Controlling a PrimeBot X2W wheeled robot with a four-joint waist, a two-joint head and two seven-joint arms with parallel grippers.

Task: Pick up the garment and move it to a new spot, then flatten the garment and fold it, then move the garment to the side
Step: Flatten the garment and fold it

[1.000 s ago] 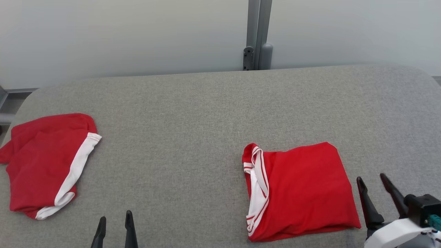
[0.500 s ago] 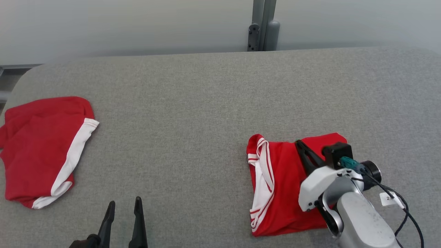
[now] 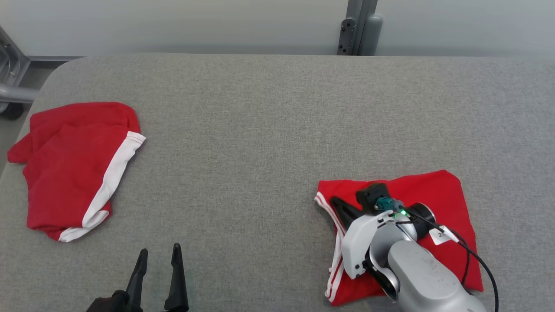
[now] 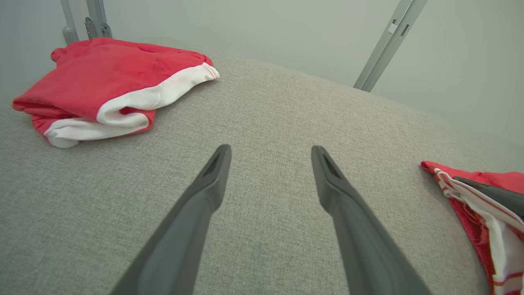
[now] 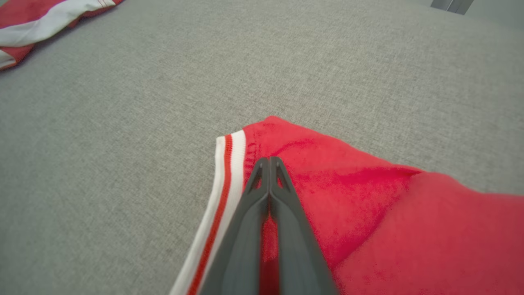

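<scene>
The garment (image 3: 438,195) lies at about four o'clock on the grey table (image 3: 260,130), already a compact red rectangle with its white-striped edge (image 3: 326,206) turned toward nine o'clock. I judge the flattening and folding done. What seems left is the last step, shifting the folded piece off to the side. A second red garment (image 3: 65,173) with a white band sits well apart at nine o'clock, loosely folded. I take that as a piece already dealt with, though I cannot be sure.

My right gripper (image 5: 269,159) is clenched, the two dark fingers pressed tip to tip. They lie low over the garment's corner at its ten o'clock, just inside the striped edge and touching the red cloth. Whether a fold of fabric is pinched between the tips or they merely rest on top, I cannot tell; red shows through the slit further down the fingers, but that may be the cloth beneath.

My left gripper (image 3: 159,250) hangs at seven o'clock with its fingers spread wide, holding nothing and touching nothing, bare table ahead of it
</scene>
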